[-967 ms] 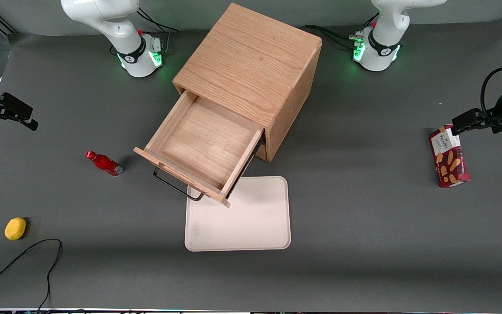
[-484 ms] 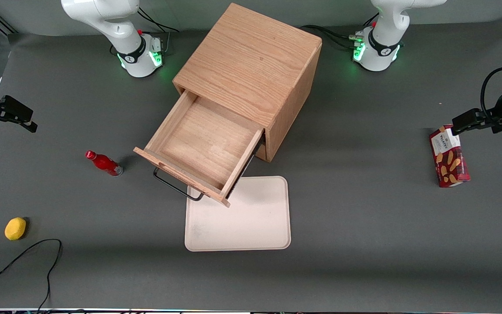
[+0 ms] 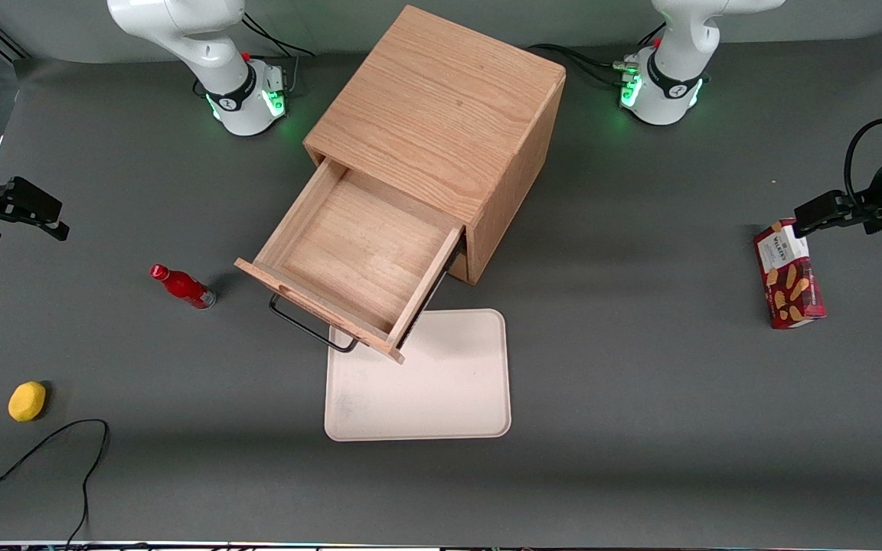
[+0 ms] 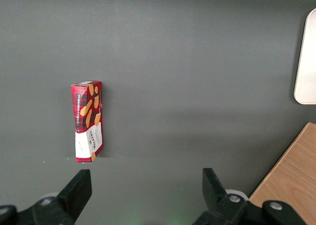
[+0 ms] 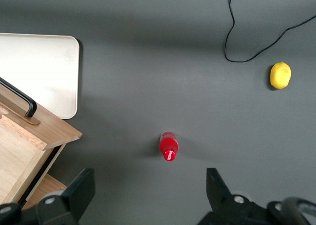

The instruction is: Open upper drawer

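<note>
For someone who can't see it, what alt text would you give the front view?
A wooden cabinet sits on a grey table with its upper drawer pulled out and empty, above a pale tray. The gripper, jaws open, hangs away toward the working arm's end, near a red bottle and a lemon; a biscuit box lies toward the parked arm's end.

I'm looking down at a dark grey matte table (image 3: 640, 398) filling the scene, lying under soft even light, with green glows shining near its edge farthest from the camera.
</note>
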### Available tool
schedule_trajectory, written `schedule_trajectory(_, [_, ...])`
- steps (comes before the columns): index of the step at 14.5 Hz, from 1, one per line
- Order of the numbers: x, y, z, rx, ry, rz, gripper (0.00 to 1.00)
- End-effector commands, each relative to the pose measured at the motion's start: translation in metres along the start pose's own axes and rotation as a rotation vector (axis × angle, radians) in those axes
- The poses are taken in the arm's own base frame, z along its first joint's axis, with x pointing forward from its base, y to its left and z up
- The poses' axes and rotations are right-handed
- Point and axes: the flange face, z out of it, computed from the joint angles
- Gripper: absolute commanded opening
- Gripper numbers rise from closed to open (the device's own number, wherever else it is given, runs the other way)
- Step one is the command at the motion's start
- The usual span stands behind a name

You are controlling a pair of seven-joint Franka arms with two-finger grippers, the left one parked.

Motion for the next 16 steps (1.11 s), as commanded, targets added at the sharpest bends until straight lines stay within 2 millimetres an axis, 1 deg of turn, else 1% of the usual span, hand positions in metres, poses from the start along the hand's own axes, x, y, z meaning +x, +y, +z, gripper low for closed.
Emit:
schedule_trajectory(1, [0.0,0.001,-0.004,-0.014,0.012,-0.003,1.0])
schedule_trajectory(4, [-0.001,0.0,-0.004,-0.009,0.004,0.002,1.0])
schedule_trajectory(9, [-0.01,-0.003,-0.001,0.009,-0.066,0.043,1.0])
schedule_trajectory(16, [-0.012,-0.005,0.0,0.012,-0.079,0.065,1.0])
